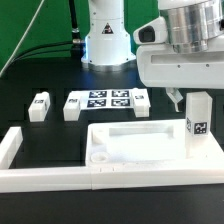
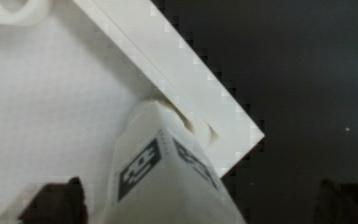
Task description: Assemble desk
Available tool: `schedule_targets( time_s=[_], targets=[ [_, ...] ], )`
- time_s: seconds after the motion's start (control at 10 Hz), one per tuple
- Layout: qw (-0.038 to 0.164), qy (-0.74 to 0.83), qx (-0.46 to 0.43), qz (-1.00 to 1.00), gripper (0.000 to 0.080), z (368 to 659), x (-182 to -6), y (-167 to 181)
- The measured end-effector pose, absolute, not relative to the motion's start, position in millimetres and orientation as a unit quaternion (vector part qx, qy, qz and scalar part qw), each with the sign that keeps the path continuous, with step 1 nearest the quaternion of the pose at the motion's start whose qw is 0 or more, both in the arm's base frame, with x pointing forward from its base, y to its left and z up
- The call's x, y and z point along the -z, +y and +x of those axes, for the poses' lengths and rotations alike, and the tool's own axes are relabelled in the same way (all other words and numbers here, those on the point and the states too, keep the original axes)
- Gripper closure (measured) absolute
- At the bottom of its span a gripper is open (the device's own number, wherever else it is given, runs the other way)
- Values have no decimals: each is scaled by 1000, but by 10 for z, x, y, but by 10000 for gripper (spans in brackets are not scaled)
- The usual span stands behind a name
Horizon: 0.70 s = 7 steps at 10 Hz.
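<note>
— On the black bench, where is the desk?
— Its white plastic tray-like tabletop with a raised rim lies flat. One white square-post leg with a black-and-white tag stands upright at the tabletop's near corner, on the exterior view's right. The wrist view shows the leg meeting the rim at that corner; whether it is seated I cannot tell.
— And the pincer?
— The pincer hangs over that leg. Its dark fingertips are spread wide, with a gap on either side of the leg, so it grips nothing.
— What lies around the tabletop?
— Beyond its far edge lies the marker board. Another small white tagged leg rests farther toward the exterior view's left. A long white border frame runs just beside the tabletop's near edge.
</note>
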<state>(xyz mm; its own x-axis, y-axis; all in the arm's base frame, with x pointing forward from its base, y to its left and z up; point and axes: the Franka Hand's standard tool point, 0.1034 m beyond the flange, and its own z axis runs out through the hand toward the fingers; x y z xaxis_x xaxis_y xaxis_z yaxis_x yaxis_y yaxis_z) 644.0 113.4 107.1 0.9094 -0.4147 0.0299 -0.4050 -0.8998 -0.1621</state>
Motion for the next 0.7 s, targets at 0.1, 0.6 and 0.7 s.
schedule_targets(
  time_s=[0.1, 0.6, 0.7],
  targets=[
    [72, 196, 36, -977, 150, 6444, -1078, 1155],
    [72, 304, 24, -950, 495, 6424, -1048, 1098],
    [72, 338, 21, -938, 495, 6422, -1044, 1095]
  ],
)
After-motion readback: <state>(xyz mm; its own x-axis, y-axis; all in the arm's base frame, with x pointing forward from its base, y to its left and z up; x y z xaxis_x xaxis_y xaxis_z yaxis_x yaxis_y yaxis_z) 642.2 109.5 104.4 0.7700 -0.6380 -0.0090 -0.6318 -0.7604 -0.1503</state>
